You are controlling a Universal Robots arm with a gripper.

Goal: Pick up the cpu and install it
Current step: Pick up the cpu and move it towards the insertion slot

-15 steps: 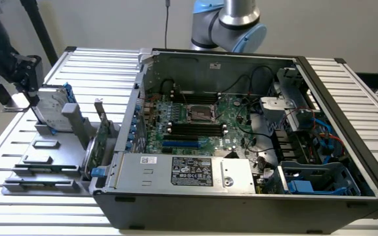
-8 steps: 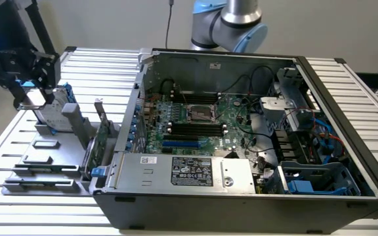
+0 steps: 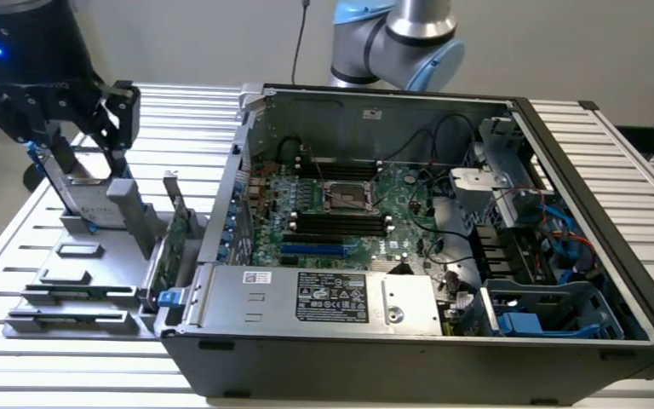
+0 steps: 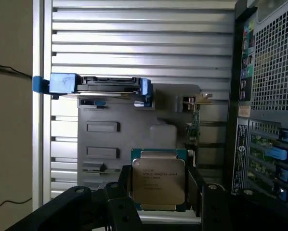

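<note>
The open computer case (image 3: 418, 358) takes up the centre and right of the exterior view. Its motherboard (image 3: 401, 192) lies flat inside, with the bare socket (image 3: 344, 198) near the middle of the frame. The case stands on a slatted table (image 3: 77, 375).

In the left half of that view a grey parts tray (image 3: 77, 281) sits beside the case. A hard drive (image 3: 81, 194) with blue brackets stands on edge at the tray's far end.

The gripper (image 3: 83, 158) hangs above that end, in the upper left of the exterior view and well apart from the socket.

In the wrist view the claw's 2 black fingers (image 4: 194, 187) stand fairly wide, 1 pressed against each side edge of the cpu (image 4: 158, 185). The chip sits flat between them, metal lid facing the camera, and looks lifted clear of the tray (image 4: 134, 125).

The cpu is likely light and rigid but delicate. Its underside contacts and thin green board would suffer from a knock or a twist. The smooth lid gives no purchase, so the 2 opposite board edges are the place to hold it, kept level.
</note>
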